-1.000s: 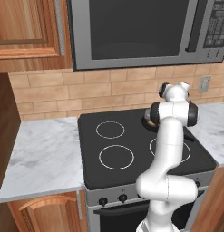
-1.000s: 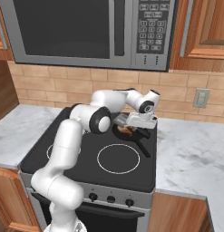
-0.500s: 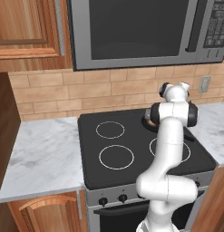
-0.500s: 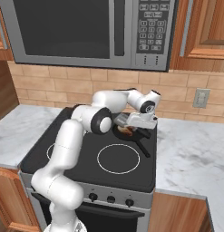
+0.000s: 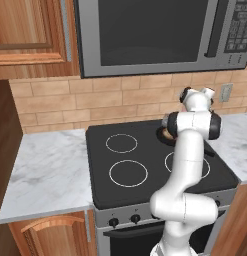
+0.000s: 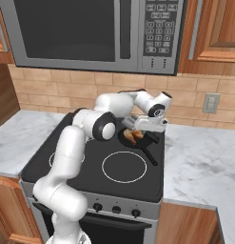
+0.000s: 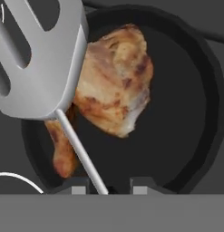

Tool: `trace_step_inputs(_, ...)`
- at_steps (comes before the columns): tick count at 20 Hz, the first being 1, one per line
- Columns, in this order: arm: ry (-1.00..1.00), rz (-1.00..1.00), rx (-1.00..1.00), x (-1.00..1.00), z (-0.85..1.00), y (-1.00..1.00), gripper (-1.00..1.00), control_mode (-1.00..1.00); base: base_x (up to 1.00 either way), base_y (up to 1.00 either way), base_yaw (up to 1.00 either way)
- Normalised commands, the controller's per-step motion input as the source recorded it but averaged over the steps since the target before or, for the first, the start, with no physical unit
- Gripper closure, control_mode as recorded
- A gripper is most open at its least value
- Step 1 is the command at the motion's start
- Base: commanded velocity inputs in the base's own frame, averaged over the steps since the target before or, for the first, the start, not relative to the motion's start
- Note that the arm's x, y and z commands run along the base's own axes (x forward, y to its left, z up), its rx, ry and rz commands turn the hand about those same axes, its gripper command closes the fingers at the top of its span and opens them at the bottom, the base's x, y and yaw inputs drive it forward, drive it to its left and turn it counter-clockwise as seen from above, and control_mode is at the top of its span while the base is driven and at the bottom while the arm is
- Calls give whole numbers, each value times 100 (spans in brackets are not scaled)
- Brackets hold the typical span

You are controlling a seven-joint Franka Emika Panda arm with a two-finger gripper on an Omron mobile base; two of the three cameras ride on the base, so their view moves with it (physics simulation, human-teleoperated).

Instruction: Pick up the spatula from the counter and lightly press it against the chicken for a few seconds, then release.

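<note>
A browned chicken piece (image 7: 115, 86) lies in a dark round pan (image 7: 195, 113) on the stove's back right burner. The grey slotted spatula (image 7: 38, 59) hangs over the chicken's left side, its thin handle running down between my fingertips. My gripper (image 7: 106, 189) is shut on that handle, just above the pan's near rim. From the right base view, the gripper (image 6: 134, 127) hovers over the chicken (image 6: 134, 136) in the pan (image 6: 143, 143). In the left base view my own arm hides the hand, and a sliver of the pan (image 5: 165, 135) shows beside it.
The black stovetop (image 6: 90, 167) has white burner rings in front of the pan. A microwave (image 6: 90, 28) hangs low overhead. The brick wall (image 6: 66, 90) is close behind. Marble counters (image 6: 204, 167) flank the stove on both sides.
</note>
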Motion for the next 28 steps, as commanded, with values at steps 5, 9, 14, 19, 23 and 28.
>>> trace_step_inputs(5, -21, 0, 0, -27, 31, 0, 100, -100, 0, 0, 0)
trace_step_inputs(9, -21, 0, 0, -38, 12, 0, 100, -100, 0, 0, 0)
trace_step_inputs(14, -24, 0, 0, -47, 19, 0, 100, -100, 0, 0, 0)
trace_step_inputs(19, -22, 0, 0, -39, 51, 0, 100, -100, 0, 0, 0)
trace_step_inputs(23, -18, 1, 0, -33, 44, 0, 100, -100, 0, 0, 0)
trace_step_inputs(28, -12, 0, 0, -42, 16, 1, 100, -100, 0, 0, 0)
